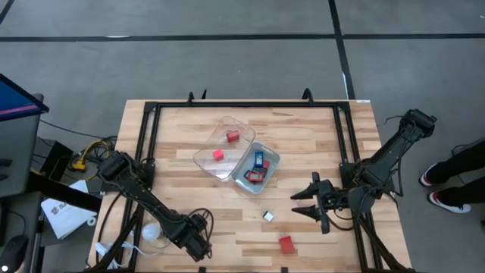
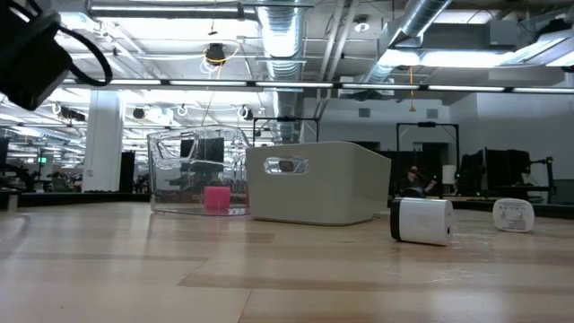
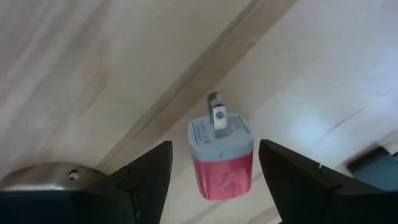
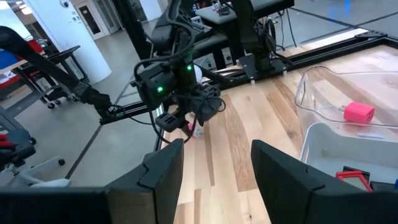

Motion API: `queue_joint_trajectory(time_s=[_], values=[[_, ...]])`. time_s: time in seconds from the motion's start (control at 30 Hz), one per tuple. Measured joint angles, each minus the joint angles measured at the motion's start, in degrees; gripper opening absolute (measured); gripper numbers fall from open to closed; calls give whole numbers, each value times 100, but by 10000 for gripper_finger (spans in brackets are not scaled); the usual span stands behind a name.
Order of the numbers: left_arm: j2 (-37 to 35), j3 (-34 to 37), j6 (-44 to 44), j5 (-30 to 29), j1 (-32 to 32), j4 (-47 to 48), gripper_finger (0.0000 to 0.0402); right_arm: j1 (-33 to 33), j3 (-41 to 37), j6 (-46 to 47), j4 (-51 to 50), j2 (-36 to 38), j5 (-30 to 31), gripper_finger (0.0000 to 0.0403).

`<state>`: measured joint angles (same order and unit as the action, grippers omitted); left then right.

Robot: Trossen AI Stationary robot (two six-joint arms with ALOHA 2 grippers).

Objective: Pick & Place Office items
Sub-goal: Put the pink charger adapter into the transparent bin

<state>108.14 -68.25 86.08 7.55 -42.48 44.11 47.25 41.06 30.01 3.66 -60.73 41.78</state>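
My left gripper (image 1: 195, 244) hovers low over the table's near left part, open. In the left wrist view its fingers (image 3: 214, 149) stand on either side of a small red plug block with a grey face and metal prongs (image 3: 222, 169), with a gap on each side. My right gripper (image 1: 309, 203) is open at the table's right side, touching nothing (image 4: 214, 171). A red block (image 1: 286, 243) and a tiny white piece (image 1: 267, 216) lie on the wood between the arms. Two red pieces (image 1: 233, 136) (image 1: 218, 155) lie in one clear tray (image 1: 204, 159). Blue and red pieces (image 1: 258, 161) (image 1: 254, 177) lie in the other tray (image 1: 274, 158).
A round whitish object with a cord (image 1: 151, 232) lies just left of my left gripper. The two trays sit side by side at the table's centre. A black frame (image 1: 242, 104) runs along the far edge and sides. Wood with a red block and a tiny white piece on it lies between the grippers.
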Motion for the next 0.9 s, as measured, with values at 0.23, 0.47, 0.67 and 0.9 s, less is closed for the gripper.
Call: queue_joint_trajectory(time_s=[0.23, 0.47, 0.67, 0.9], values=[[0, 209, 221, 36, 2, -110, 180, 1, 0, 0, -1, 0, 0, 182], [-30, 241, -170, 23, 51, -270, 125, -1, 0, 1, -2, -2, 0, 182], [-630, 247, -1085, -1133, 384, -698, 125, -3, 0, -1, -2, -2, 0, 182], [-1737, 245, -3228, -2821, 1194, -1425, 125, -8, 0, -26, 0, -3, 0, 182]])
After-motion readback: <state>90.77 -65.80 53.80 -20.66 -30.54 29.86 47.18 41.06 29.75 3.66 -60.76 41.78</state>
